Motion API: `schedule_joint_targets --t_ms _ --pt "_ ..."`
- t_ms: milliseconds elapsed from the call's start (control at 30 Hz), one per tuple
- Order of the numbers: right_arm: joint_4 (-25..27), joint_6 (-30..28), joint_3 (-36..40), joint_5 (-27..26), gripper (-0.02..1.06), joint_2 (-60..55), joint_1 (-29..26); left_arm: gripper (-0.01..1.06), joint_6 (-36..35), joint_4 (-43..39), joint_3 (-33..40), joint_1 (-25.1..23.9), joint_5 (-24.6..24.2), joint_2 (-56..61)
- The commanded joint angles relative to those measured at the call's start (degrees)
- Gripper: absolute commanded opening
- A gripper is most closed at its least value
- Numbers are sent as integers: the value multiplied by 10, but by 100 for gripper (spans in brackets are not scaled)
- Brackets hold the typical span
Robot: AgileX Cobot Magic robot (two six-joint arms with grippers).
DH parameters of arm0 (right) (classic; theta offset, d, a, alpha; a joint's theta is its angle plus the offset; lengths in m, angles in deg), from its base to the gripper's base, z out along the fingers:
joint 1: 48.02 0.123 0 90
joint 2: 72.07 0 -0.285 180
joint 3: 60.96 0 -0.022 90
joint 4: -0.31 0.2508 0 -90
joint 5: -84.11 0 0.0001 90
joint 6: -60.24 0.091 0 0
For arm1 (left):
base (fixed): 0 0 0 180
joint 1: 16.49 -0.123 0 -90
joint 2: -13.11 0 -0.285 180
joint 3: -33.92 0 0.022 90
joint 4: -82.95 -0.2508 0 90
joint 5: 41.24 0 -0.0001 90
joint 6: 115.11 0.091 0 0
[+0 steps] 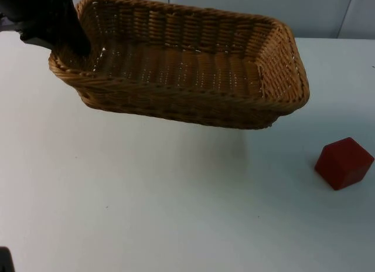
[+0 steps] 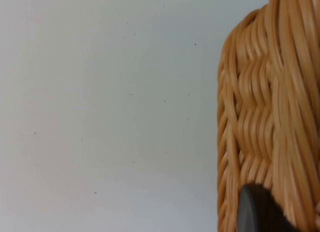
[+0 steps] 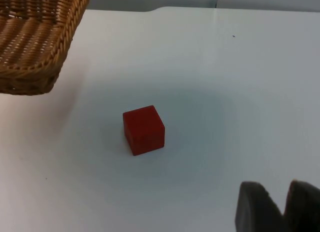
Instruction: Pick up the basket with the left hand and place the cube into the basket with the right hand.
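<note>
I have the left gripper [image 1: 75,42] clamped on the short end wall of the wicker basket [image 1: 187,67], at the far left of the bench [image 1: 146,213] in the top view. The basket hangs above the bench surface, tilted, with its open side toward the top camera and nothing lying inside it. In the left wrist view I see the woven wall of the basket [image 2: 270,117] pressed against a black fingertip [image 2: 257,212]. The red cube [image 1: 344,162] sits on the bench, to the right of the basket and well apart from it. My right gripper [image 3: 280,207] is held high, well away from the cube [image 3: 144,129], its fingers nearly together and holding nothing.
</note>
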Motion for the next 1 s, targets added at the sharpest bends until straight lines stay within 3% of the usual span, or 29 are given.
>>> schedule_joint_targets --t_ms 0,967 --pt "-3 0 3 -3 19 2 -2 0 0 11 1 -1 8 9" --pt "-3 0 3 -3 19 2 -2 0 0 11 1 -1 14 9"
